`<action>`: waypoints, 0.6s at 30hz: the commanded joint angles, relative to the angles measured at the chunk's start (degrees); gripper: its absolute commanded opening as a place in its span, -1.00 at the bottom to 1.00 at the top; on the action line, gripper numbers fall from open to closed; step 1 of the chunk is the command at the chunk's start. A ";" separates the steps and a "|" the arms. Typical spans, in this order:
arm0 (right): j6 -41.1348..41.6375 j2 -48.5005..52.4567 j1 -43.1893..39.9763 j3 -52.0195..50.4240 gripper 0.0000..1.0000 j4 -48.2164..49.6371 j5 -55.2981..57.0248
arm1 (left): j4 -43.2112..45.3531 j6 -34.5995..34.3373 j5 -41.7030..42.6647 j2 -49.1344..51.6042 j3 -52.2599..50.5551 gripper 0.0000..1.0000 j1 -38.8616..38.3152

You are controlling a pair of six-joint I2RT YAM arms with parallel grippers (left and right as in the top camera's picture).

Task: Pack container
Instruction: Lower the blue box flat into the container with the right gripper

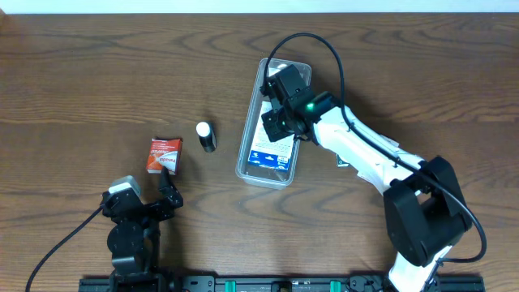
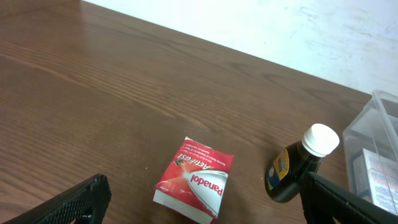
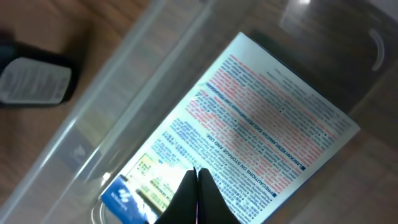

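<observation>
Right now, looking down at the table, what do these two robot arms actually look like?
The right arm has white shells between chunky black joints, a small green light glowing near its wrist and a black cable looping above it. The left arm is black with a pale grey cap, trailing its own black lead. Both end in two dark fingers.

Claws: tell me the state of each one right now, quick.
Left claw: open, holding nothing.
Right claw: closed, holding nothing, tips over the printed box in the tub.
</observation>
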 commanded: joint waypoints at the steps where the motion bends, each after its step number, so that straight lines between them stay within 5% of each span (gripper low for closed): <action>1: -4.22 -5.31 0.96 0.15 -0.97 -1.20 -1.09 | -0.52 0.13 0.61 -0.35 -1.33 0.96 0.09; 18: -6.21 0.04 6.93 0.00 -0.97 -10.01 -6.71 | -0.52 0.13 0.61 -0.33 -1.33 0.96 0.09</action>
